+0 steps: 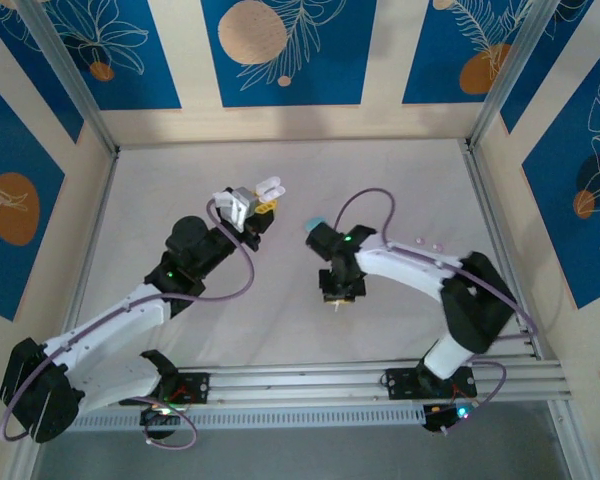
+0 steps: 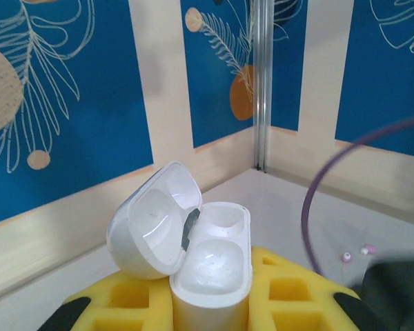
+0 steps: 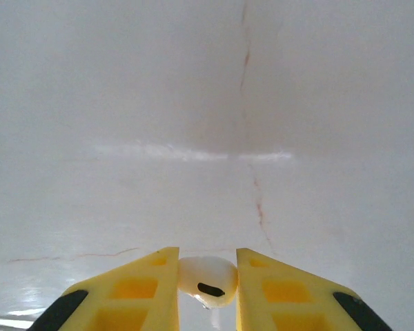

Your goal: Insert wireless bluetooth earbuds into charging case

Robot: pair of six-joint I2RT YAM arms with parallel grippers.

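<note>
My left gripper (image 1: 255, 208) is raised above the table and shut on the white charging case (image 1: 268, 188). In the left wrist view the case (image 2: 214, 265) stands upright between the yellow fingers (image 2: 290, 293), its lid (image 2: 148, 224) swung open to the left and both wells empty. My right gripper (image 1: 337, 298) points down at the table's middle. In the right wrist view it (image 3: 207, 286) is shut on a white earbud (image 3: 205, 274), pinched between the yellow fingers (image 3: 141, 289) just above the white table surface.
A small light-blue object (image 1: 313, 224) lies by the right arm's wrist. Two tiny pale pink-tipped pieces (image 1: 427, 245) lie on the table to the right, also seen from the left wrist (image 2: 346, 256). Aluminium posts and patterned walls enclose the table (image 1: 180, 170).
</note>
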